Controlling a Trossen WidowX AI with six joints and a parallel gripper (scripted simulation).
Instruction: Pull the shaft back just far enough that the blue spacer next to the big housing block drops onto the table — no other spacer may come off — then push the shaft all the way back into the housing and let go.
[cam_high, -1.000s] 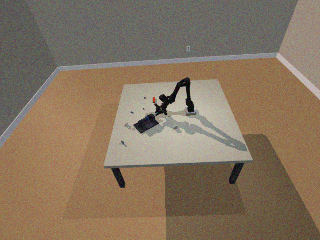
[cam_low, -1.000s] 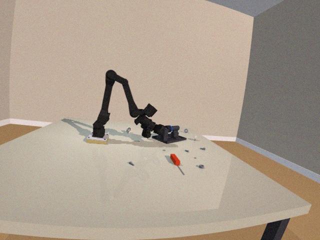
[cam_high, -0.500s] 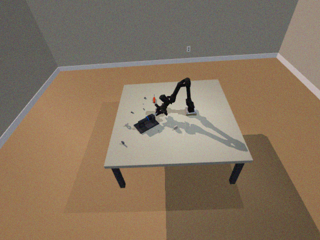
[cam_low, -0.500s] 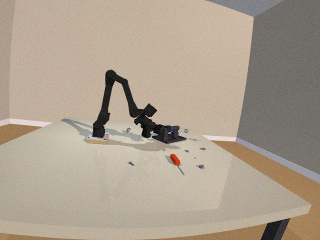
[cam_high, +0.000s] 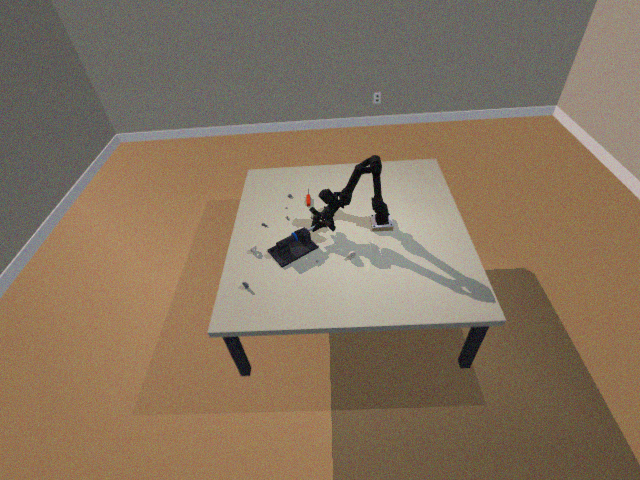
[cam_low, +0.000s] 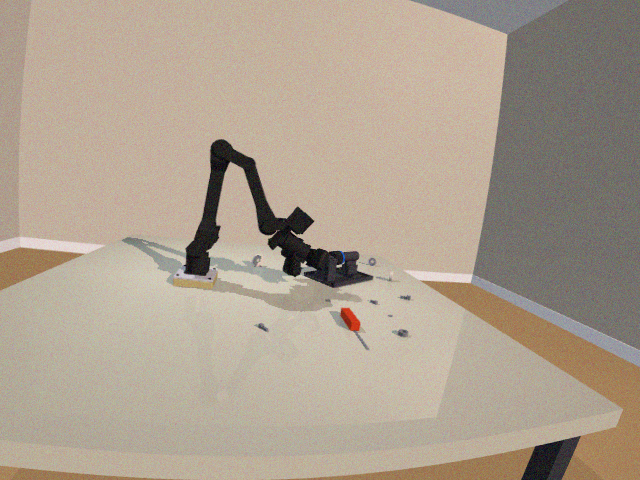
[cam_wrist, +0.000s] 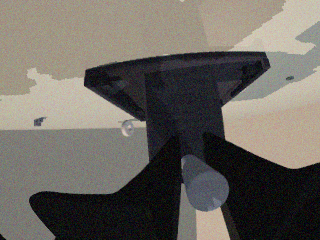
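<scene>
The dark fixture base (cam_high: 283, 261) (cam_low: 334, 282) (cam_wrist: 100, 79) stands on the table (cam_high: 361, 299) (cam_low: 155, 372), with dark upright blocks on it. The blue spacer (cam_high: 294, 236) (cam_low: 343, 257) shows as a thin ring among the dark parts on the fixture, still above the base. Other spacers cannot be made out. The grey shaft (cam_wrist: 206, 187) sticks out of the near upright toward the wrist camera. My gripper (cam_high: 316, 227) (cam_low: 324, 258) (cam_wrist: 190, 141) is shut on the shaft, in front of that upright. How far the shaft reaches inside the blocks is hidden.
A red-handled screwdriver (cam_high: 308, 199) (cam_low: 349, 319) lies on the table on one side of the fixture. Several small grey parts lie scattered around, one of them a nut-like piece (cam_low: 402, 333) and another a bolt-like piece (cam_high: 246, 285). The arm's base (cam_high: 382, 225) (cam_low: 195, 279) stands behind the gripper.
</scene>
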